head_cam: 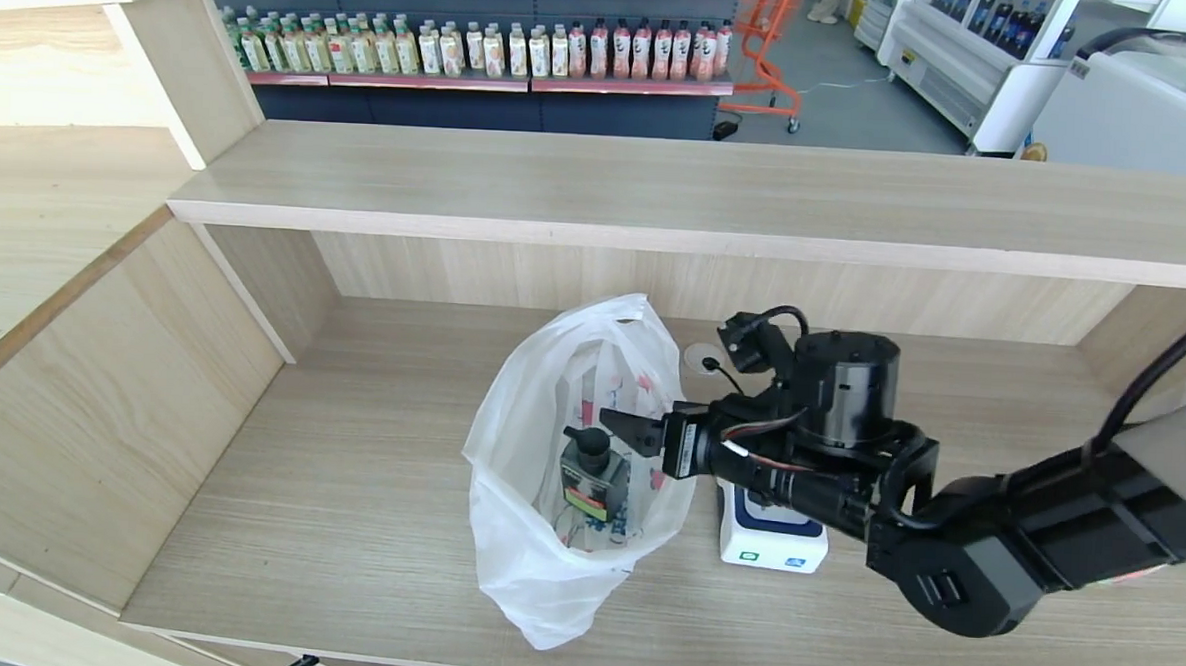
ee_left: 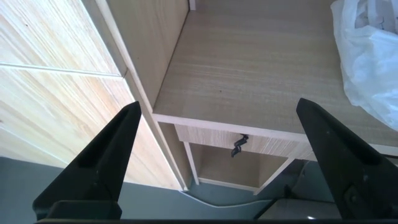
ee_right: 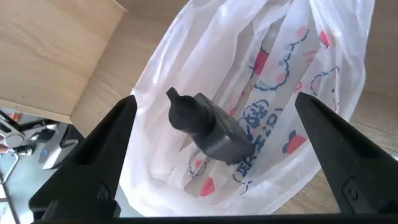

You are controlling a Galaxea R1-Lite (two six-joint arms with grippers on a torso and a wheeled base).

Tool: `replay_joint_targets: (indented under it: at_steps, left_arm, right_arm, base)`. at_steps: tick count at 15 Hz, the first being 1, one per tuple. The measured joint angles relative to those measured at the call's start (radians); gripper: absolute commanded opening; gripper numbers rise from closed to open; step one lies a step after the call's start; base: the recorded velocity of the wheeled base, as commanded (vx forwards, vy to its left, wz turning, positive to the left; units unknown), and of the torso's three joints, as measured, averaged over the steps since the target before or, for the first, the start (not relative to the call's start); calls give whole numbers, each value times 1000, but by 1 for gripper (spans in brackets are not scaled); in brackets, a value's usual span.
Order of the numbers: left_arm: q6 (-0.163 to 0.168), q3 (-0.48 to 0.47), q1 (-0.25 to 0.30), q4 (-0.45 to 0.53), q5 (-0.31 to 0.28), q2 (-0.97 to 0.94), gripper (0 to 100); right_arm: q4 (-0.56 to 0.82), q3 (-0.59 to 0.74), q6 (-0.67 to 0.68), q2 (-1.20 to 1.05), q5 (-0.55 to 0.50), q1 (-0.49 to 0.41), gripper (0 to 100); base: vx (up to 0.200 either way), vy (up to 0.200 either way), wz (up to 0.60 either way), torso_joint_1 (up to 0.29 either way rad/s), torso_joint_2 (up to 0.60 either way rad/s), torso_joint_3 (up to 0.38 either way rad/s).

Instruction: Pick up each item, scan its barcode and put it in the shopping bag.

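over the open mouth of the shopping bag (head_cam: 519,530), the right tool (head_cam: 617,426) hangs with its two fingers spread wide and nothing held between them. the head view shows it level with the bag's rim, its arm stretched across from the right above a white and blue scanner box (head_cam: 779,551) that stands on the table (head_cam: 345,502) just beside the bag. the right wrist view looks down past those same spread fingers (ee_right: 112,143) into the bag and shows more plainly a dark bottle (ee_right: 208,127) with a black cap, lying tilted among the printed inner folds and apart from both fingers. the head view adds a red and yellow band on the bottle's label and shows the bag standing upright by itself near the table's front edge. the left wrist view gives the left tool (ee_left: 219,106), also wide open and holding nothing, above the table's near edge by the wooden side wall (ee_left: 143,37), well apart from the bag, a fold of whose white plastic lies on the table beyond. a small black latch (ee_left: 239,146) hangs under that front edge. behind the bag a round cable port (head_cam: 704,358) sits in the table, a raised ledge (head_cam: 659,191) runs across the back, and far beyond it a store shelf (head_cam: 484,80) carries rows of bottles.
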Motion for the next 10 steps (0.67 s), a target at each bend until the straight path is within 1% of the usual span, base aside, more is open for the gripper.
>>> replay_joint_targets:
  at_steps: [3,6,9,10]
  left_arm:
    - [0,0,0,0,0,0,100]
    - [0,0,0,0,0,0,100]
    - [0,0,0,0,0,0,100]
    - [0,0,0,0,0,0,100]
  right_arm:
    - [88,82,43,-204,-5,-33,100]
    - [273,146,51,-418,-6,-96,100]
    - [321,216,52,-544,-4,-191,100]
    - [321,235,52,-568,-4,-205,100]
  base:
    - [0,0,0,0,0,0]
    - [0,0,0,0,0,0]
    - [0,0,0,0,0,0]
    - [-200,0,0,2,7,2]
